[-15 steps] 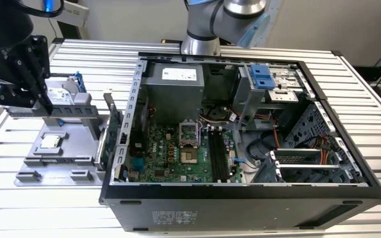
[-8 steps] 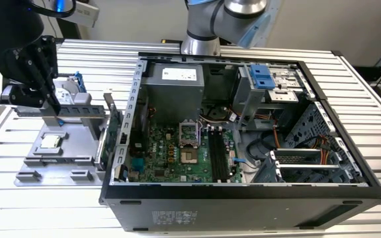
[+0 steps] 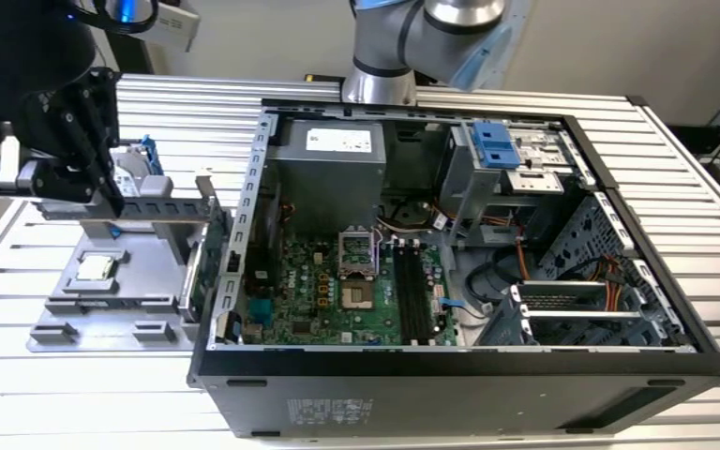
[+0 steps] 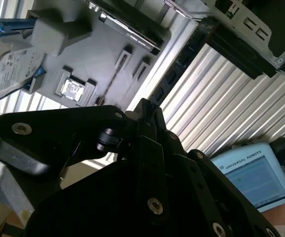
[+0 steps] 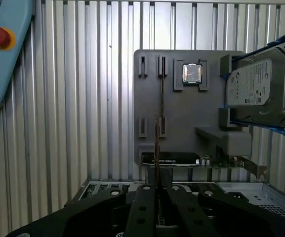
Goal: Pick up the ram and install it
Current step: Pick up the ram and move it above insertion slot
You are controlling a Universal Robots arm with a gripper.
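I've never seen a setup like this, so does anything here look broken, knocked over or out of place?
Nothing stands out. The computer case lies open on its side, and the CPU chip and hard drive sit in holders on the grey tray.

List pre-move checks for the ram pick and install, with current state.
1. Find ram: thin stick seen edge-on, in the gripper's fingers above the grey tray. Ok.
2. Line up gripper with ram: in the first wrist view the stick's edge runs straight to the gripper's middle. Ok.
3. Grip on ram: ok.
4. CPU chip apart from ram: ok.
5. Black slots on the motherboard look empty: ok.
6. Case open, slots exposed: ok.
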